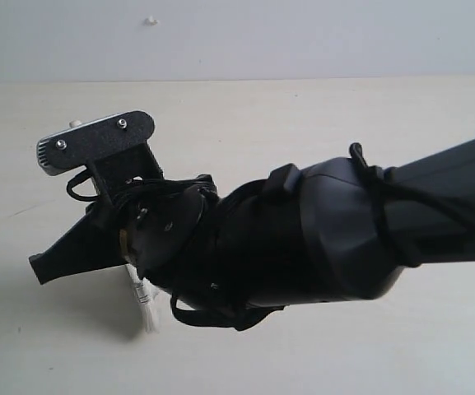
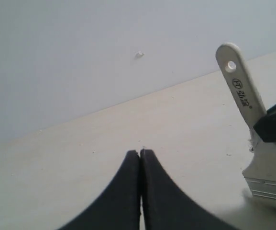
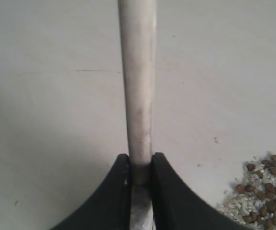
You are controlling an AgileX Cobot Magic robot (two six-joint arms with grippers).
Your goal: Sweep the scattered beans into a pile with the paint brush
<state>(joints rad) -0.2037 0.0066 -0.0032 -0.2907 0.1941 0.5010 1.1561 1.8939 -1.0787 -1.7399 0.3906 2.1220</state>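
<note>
My right gripper is shut on the pale wooden handle of the paint brush, seen edge-on in the right wrist view. Beside it, a heap of reddish-brown beans mixed with whitish grains lies on the table. The left wrist view shows the brush from its flat side, with the hole at the handle's end and the silver band low down. My left gripper is shut with nothing in it, off to the side of the brush. In the exterior view my right gripper points left, with a white bit of the brush below it.
The right arm reaches across the pale table and covers much of the exterior view, hiding the beans there. A grey wall rises behind the table.
</note>
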